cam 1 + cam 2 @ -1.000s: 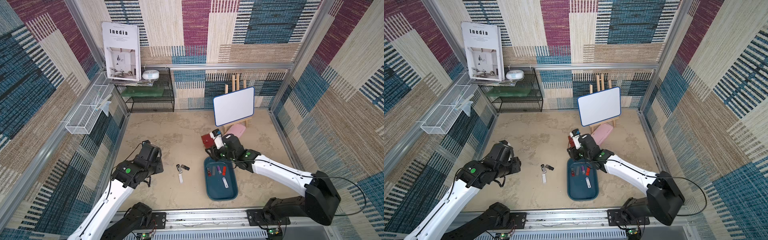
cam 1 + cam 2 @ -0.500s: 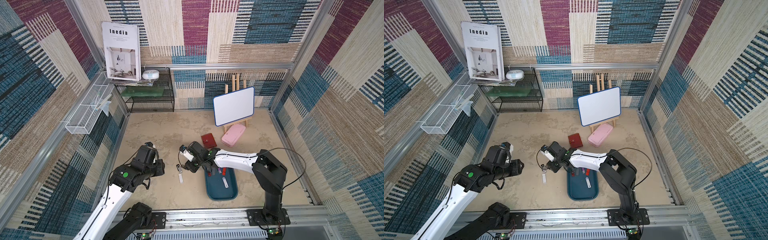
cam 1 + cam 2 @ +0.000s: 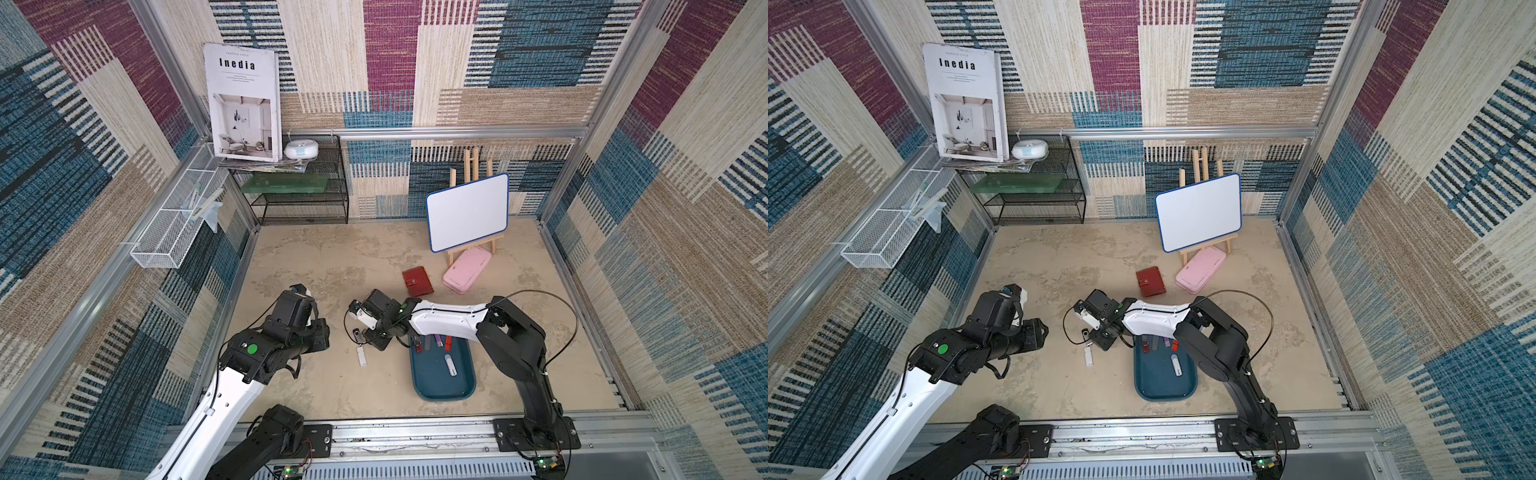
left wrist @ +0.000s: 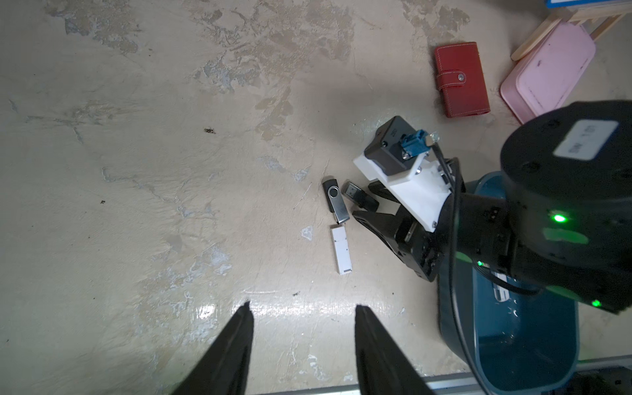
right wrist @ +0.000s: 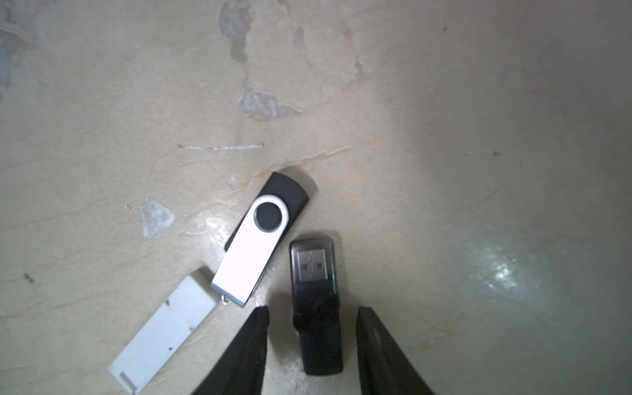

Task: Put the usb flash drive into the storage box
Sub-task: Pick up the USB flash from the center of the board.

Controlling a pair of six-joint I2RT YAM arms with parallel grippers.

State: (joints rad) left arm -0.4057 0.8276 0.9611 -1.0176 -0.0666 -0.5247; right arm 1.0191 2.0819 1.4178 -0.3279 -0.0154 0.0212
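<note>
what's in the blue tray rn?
In the tray: white drive in the middle; red stick, purple stick, dark sticks at the far end. The right arm covers that rim, so more may hide.

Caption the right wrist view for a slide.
Open right gripper straddles a black USB flash drive; a swivel drive and a white drive lie beside it.

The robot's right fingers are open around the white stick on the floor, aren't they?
No. The right fingers are open around the black stick, not the white stick, as the right wrist view shows.
</note>
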